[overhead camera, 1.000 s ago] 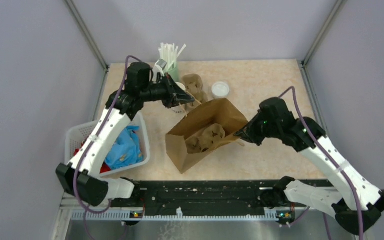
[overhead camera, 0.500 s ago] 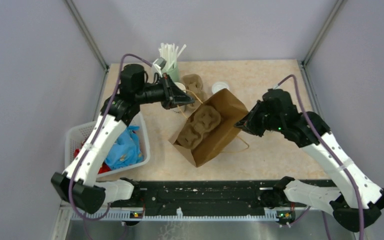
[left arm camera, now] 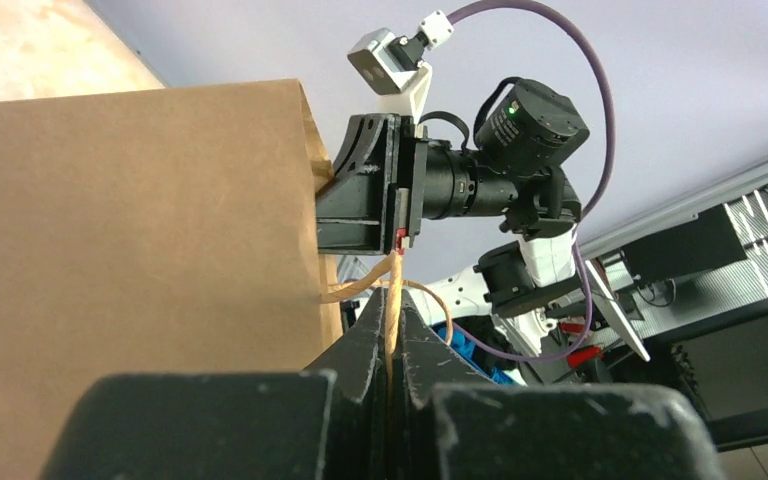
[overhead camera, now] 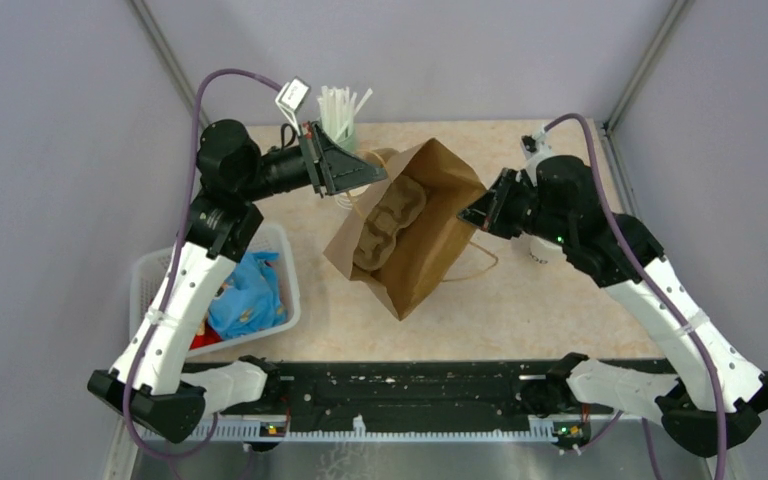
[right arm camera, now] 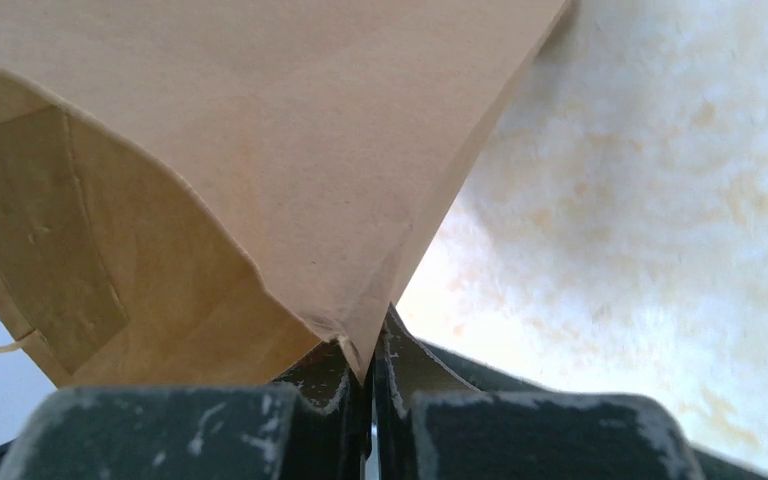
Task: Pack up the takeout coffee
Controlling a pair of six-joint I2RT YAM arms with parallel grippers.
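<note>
A brown paper bag [overhead camera: 422, 245] hangs open between my two grippers, above the table. A brown pulp cup carrier [overhead camera: 385, 222] lies inside it. My left gripper [overhead camera: 373, 178] is shut at the bag's far-left rim. In the left wrist view its jaws [left arm camera: 392, 322] pinch the bag's twine handle [left arm camera: 393, 285]. My right gripper [overhead camera: 470, 212] is shut on the bag's right rim. In the right wrist view its jaws [right arm camera: 370, 365] pinch a paper corner [right arm camera: 355, 335]. The takeout coffee is hidden, with the bag over the spot where it stood.
A cup of white straws [overhead camera: 340, 108] stands at the back left. A white basket [overhead camera: 152, 272] holding a blue cloth [overhead camera: 250, 295] sits at the left. A white shape [overhead camera: 542, 250] shows under the right arm; it is a paper cup with printing on it.
Both grippers have lifted the bag and carried it toward the back, turning its mouth up. The white-lidded cup seen at the back is now covered by the bag.
</note>
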